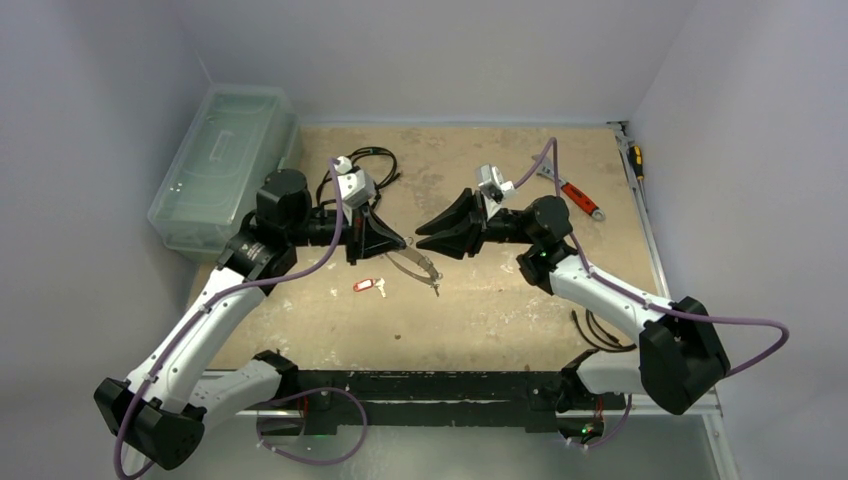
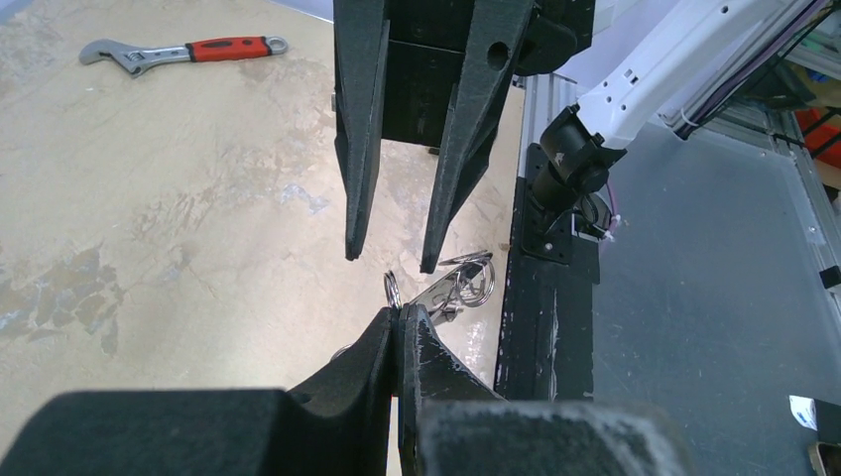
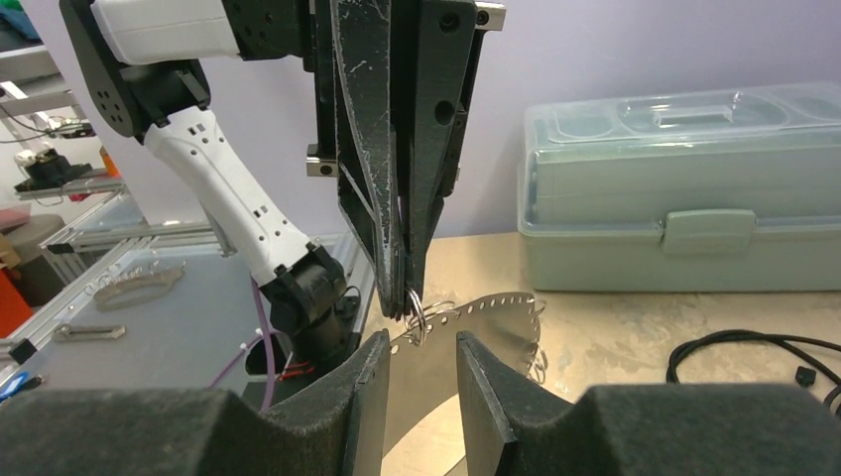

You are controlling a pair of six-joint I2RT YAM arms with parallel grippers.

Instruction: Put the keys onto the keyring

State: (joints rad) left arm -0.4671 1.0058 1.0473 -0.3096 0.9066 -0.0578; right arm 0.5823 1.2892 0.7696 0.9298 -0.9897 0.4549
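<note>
The keyring [image 1: 415, 268] is a thin grey metal loop hanging from my left gripper [image 1: 404, 242] well above the table. In the right wrist view it shows as a perforated metal band [image 3: 501, 305] with small rings. My left gripper [image 2: 400, 312] is shut on one small split ring [image 2: 393, 291] of it. My right gripper [image 1: 420, 236] is open and faces the left one tip to tip. Its fingertips [image 3: 382, 345] flank that ring [image 3: 417, 319] without touching. A key with a red tag [image 1: 364, 286] and a silver key [image 1: 381, 289] lie on the table below the left gripper.
A clear plastic box [image 1: 225, 165] stands at the back left. A coiled black cable [image 1: 365, 165] lies behind the left gripper. A red-handled wrench [image 1: 578, 198] lies at the back right. A screwdriver [image 1: 634, 158] rests on the right rail. Loose black cables [image 1: 600, 330] lie near the right arm's base.
</note>
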